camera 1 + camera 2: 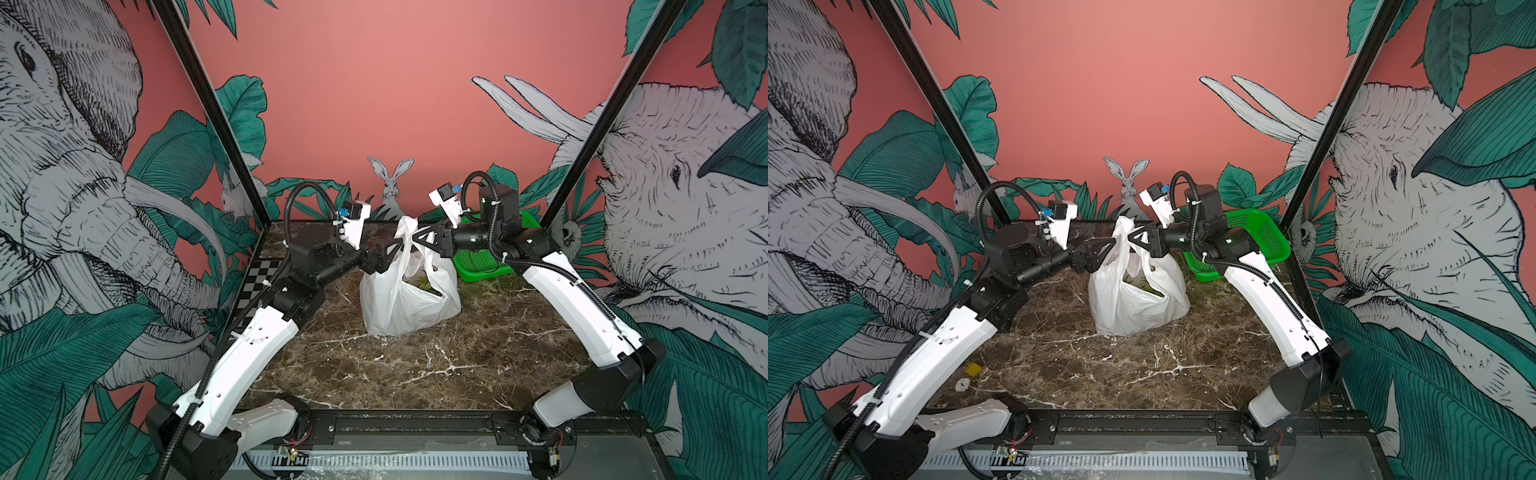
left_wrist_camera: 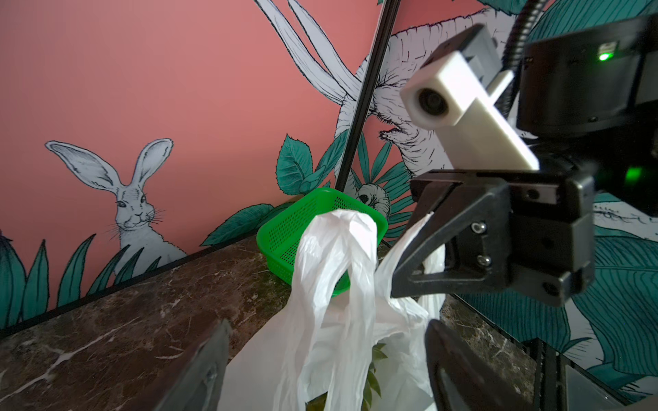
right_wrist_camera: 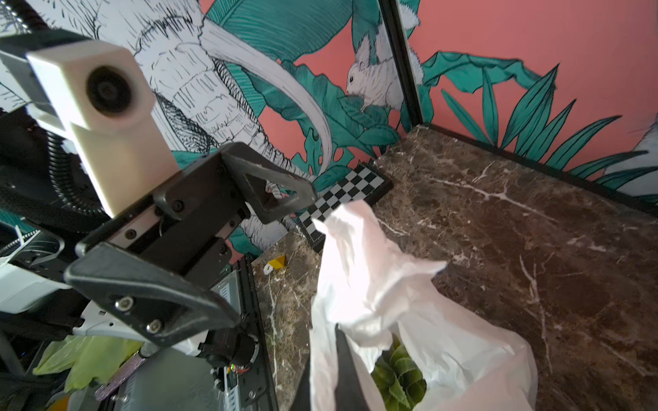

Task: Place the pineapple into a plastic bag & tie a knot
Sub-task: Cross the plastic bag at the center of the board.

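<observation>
The white plastic bag stands upright mid-table with the pineapple inside; only its green leaves show through the mouth. My right gripper is shut on one bag handle and holds it up. My left gripper is open, with its fingers either side of the other handle, which stands up on its own. A knot is not in view; the two handles are apart.
A green mesh basket sits at the back right, close behind the right arm. A checkerboard leans at the left wall. A small yellow piece lies front left. Black frame posts rise at both back corners.
</observation>
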